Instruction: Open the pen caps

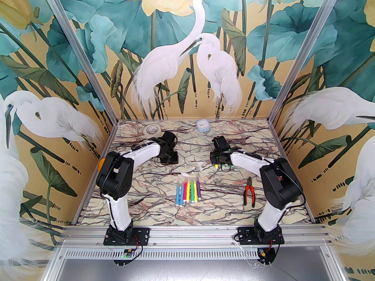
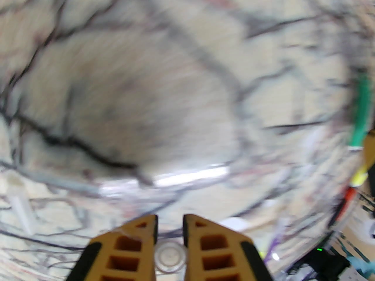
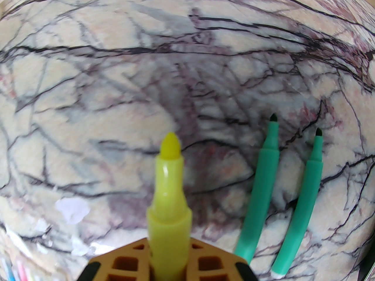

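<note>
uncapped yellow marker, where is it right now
In the right wrist view the uncapped yellow marker is clamped in the right end effector, just left of two green markers lying on the marble table.

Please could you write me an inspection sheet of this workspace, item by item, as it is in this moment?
Surface: marble-pattern table, no spill seen.
Job's things: row of markers mid-table; yellow marker uncapped; two green markers uncapped, lying flat; loose caps beyond the row.
Clutter: red-handled pliers, tape roll, small pale box.
Grippers: left gripper shut on a clear cap; right gripper shut on the yellow marker.
Cables: wires at the arm bases.
Surroundings: heron-mural walls, metal frame.
</note>
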### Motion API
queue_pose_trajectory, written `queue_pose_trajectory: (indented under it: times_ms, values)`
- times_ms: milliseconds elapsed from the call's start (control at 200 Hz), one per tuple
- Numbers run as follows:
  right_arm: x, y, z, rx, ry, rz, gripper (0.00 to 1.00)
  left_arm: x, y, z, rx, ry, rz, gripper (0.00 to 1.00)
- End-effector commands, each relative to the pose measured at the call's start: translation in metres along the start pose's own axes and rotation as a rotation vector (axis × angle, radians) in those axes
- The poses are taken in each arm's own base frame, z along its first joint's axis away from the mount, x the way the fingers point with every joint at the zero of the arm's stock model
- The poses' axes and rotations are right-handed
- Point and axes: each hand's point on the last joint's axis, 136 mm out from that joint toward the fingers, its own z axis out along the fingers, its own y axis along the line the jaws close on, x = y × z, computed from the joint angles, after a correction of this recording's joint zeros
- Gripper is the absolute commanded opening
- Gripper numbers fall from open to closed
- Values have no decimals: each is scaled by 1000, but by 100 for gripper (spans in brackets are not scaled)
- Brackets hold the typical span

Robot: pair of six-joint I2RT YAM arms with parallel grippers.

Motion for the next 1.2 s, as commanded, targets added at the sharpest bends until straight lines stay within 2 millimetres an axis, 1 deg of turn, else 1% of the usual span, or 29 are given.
queue_pose_trajectory:
  times_ms: [0,245,370,460,655,800,1020,1195]
  values:
    - [-8,-12,5,72,-3,28,3,4,18,1,-111,13,19,0]
    - [1,-22,19,123,38,37,9,8,39,6,-220,20,23,2]
    - [2,-27,21,144,46,41,10,9,41,10,-226,19,20,3]
    - [5,-29,23,156,56,39,14,11,44,14,-241,29,23,5]
    - [8,-35,25,184,63,42,21,18,57,20,-303,56,28,9]
    - [11,-38,28,195,79,42,24,19,59,20,-312,55,29,14]
    - [10,-39,25,204,76,40,28,20,63,19,-332,59,35,21]
    - [5,-37,14,192,60,35,30,21,64,16,-339,61,41,24]
